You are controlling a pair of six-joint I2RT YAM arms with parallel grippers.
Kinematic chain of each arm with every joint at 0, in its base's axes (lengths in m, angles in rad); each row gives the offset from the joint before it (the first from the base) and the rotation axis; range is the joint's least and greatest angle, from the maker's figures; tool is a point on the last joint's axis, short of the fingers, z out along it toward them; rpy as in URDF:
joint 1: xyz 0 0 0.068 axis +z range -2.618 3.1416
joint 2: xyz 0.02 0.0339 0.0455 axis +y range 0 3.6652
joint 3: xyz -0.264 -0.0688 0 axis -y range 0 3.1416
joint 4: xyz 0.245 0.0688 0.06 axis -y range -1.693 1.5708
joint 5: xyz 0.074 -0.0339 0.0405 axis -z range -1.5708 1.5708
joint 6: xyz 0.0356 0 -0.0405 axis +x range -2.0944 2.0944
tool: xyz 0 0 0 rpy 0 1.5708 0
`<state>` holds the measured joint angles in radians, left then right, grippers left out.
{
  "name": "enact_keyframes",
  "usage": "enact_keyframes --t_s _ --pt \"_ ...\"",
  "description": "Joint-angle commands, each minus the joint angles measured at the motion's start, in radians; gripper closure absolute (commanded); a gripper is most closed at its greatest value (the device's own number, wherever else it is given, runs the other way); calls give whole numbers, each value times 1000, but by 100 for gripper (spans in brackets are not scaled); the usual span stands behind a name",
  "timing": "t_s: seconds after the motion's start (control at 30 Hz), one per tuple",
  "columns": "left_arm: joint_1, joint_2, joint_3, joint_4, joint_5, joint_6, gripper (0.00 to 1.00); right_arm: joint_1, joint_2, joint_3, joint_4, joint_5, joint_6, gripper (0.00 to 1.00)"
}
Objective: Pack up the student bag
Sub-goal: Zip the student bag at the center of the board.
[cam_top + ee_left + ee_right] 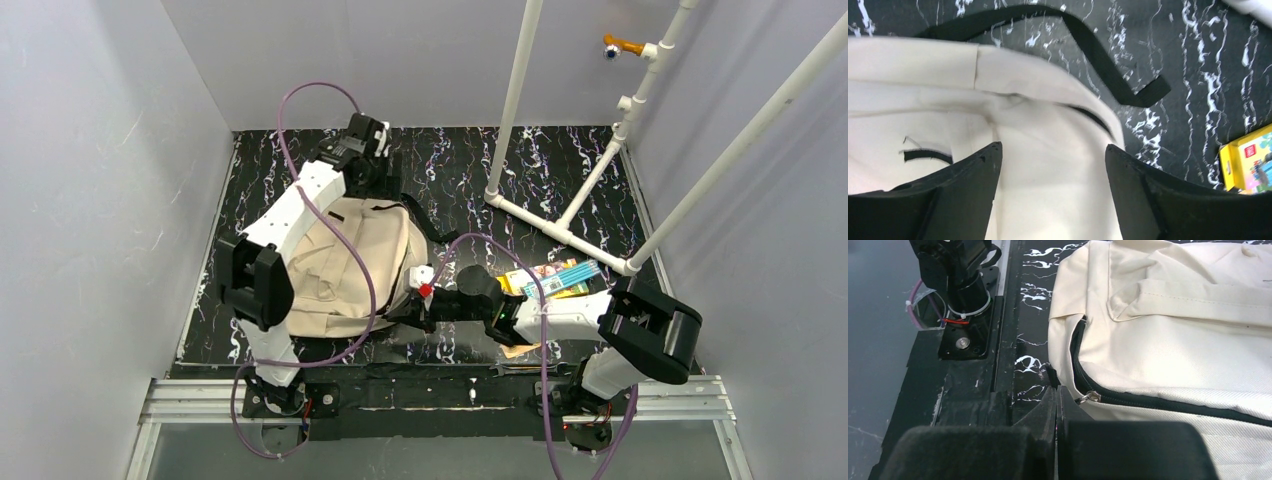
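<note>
Beige soft fabric student bag (345, 265) lies under left gripper (1053, 150), whose fingers are apart. Fingers together, right gripper (1056, 392) sits just beside its silver zipper pull (1089, 397).

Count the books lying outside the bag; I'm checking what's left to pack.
2 visible: a yellow book and a teal one overlapping it, right of the student bag. An orange corner under the right arm may be a third.

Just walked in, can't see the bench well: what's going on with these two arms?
Two robot arms are working on a beige bag lying on the table. The left hand is open over its far end, near the black strap. The right hand is shut at the bag's near edge beside the zipper pull. The books lie on the table, not packed yet.
</note>
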<state>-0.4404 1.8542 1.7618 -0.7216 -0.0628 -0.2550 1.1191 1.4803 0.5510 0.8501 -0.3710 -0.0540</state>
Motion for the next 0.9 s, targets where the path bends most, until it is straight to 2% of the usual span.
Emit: enact_keyframes --t_s 0.0,0.1,0.17,0.23,0.33,0.5,0.57,0.67,0.7,0.77,0.87 --pt "3 -196 -211 6 161 15 25 -37 10 53 6 -120 -8 99" --pt "-40 -316 -376 70 301 12 26 -54 2 44 6 -134 5 99" --pt "-79 -358 -444 84 321 27 29 -58 0 39 4 -142 11 99" --pt "-101 -381 -489 85 284 35 30 -61 -4 36 -4 -143 15 99" --pt "-107 -374 -512 100 297 43 33 -61 -6 32 -8 -139 17 99" --pt "-111 -281 -477 96 307 58 46 -61 -14 48 -33 -134 1 99" --pt "-110 -240 -448 91 324 64 59 -61 -16 57 -49 -128 -14 99" --pt "-109 -189 -366 88 286 86 97 -62 -23 72 -68 -119 -30 99" --pt "-106 -174 -327 83 247 89 100 -62 -23 80 -70 -120 -32 99" --pt "-88 -163 -259 107 194 79 100 -62 -19 98 -63 -122 -32 99" --pt "-75 -204 -277 304 85 37 100 -62 4 146 -45 -133 -26 99"
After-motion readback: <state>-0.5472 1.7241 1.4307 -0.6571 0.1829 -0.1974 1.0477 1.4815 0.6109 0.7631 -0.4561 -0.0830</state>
